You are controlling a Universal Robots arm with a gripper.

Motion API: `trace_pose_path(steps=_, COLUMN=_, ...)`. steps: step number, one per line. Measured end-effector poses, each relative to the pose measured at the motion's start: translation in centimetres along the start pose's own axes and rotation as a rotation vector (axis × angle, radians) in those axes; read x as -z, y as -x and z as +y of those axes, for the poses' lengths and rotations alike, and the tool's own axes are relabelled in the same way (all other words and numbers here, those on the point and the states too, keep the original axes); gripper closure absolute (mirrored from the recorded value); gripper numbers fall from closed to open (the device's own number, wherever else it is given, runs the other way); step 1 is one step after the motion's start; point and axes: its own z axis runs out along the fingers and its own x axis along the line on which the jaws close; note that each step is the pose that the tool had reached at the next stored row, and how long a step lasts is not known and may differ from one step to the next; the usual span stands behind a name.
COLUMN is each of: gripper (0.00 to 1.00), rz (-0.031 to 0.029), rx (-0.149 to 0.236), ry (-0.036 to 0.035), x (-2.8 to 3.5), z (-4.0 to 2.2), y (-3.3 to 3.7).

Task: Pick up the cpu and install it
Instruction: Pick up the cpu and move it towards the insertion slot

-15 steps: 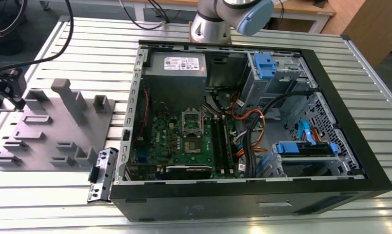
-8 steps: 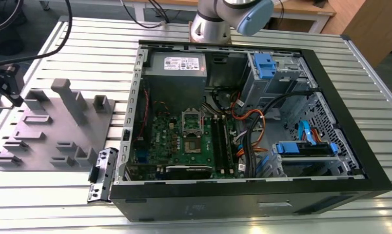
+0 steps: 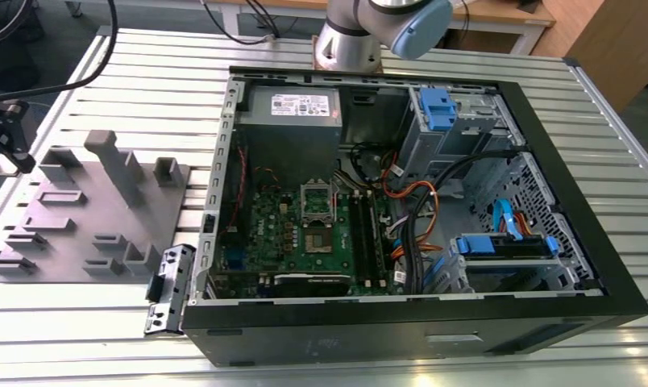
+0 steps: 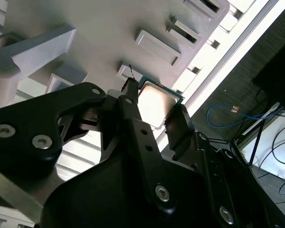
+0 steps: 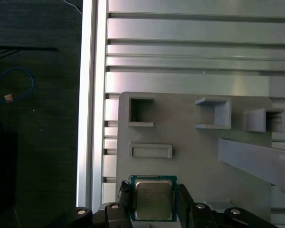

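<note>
Hand: black, two-fingered hand (image 5: 153,205) (image 4: 154,114), clamped on the cpu. In both wrist views one finger (image 5: 125,197) (image 4: 129,102) lies against one edge of the chip and the other finger (image 5: 183,202) (image 4: 179,126) against the opposite edge.
Hand, exterior view: dark shape (image 3: 10,157) at the exterior view's left edge, over the far corner of the tray.
Cpu: small flat square chip (image 5: 153,197) (image 4: 157,100) with a pale metal top and a green rim. It is held level between the fingers, well above the tray's flat base near the tray's edge; it does not touch the base.
Tray: grey plastic tray (image 5: 190,156) (image 4: 104,28) (image 3: 76,218) with open square pockets, a shallow oblong recess and upright blocks, lying flat on the table.
Table: ribbed aluminium table (image 5: 180,52) (image 3: 120,64) carrying the tray and the computer case.
Computer case: black open case (image 3: 410,322) lying on its side, at the exterior view's right of the tray and well apart from the hand.
Motherboard: green board (image 3: 292,242) on the bottom of the case, with a metal-framed socket (image 3: 317,211) near its middle.
Arm: grey base (image 3: 351,44) standing on the table behind the case.
Floor: dark floor (image 5: 33,142) beyond the table's edge, with a blue cable (image 5: 26,78) on it.
</note>
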Motion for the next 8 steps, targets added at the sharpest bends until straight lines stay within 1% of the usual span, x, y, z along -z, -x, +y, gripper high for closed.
trace_pose_path(steps=4, gripper=0.53, rz=0.0007, rx=0.000, ry=-0.0004, x=0.11, z=0.00, y=0.00)
trace_pose_path(steps=6, gripper=0.53, rz=0.0002, rx=0.000, ry=-0.0002, x=0.38, z=0.01, y=0.00)
trace_pose_path(steps=8, gripper=0.53, rz=0.0002, rx=0.000, ry=-0.0002, x=0.80, z=0.03, y=0.00)
